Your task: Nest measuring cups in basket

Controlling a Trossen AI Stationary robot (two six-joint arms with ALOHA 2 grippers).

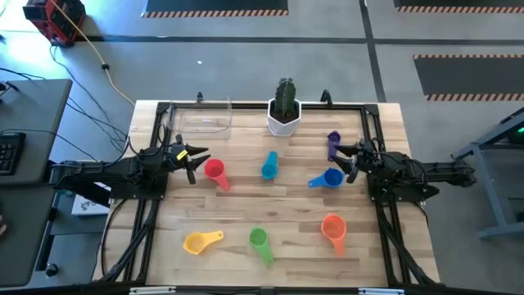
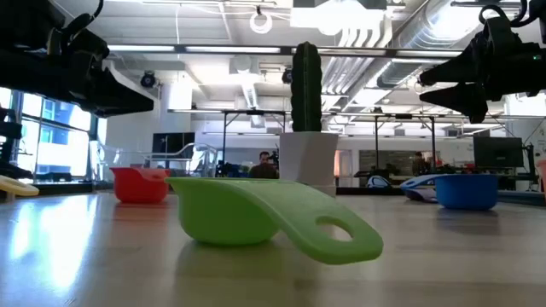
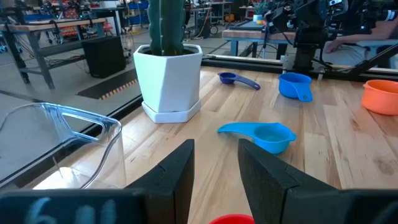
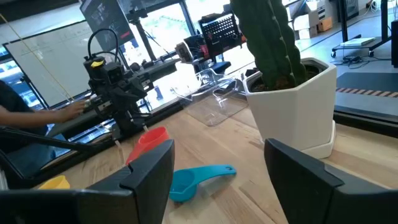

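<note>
Spanning pale wooden tabletop (image 1: 278,209), workshop beyond

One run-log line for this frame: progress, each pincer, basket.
stage: nothing nested | left pincer: open, by red cup | right pincer: open, between purple cup and dark blue cup | basket: no cups inside

Red cup (image 1: 214,170), green cup (image 1: 259,238), orange cup (image 1: 332,227) — white pot (image 1: 284,118), clear basket (image 1: 205,120)
</note>
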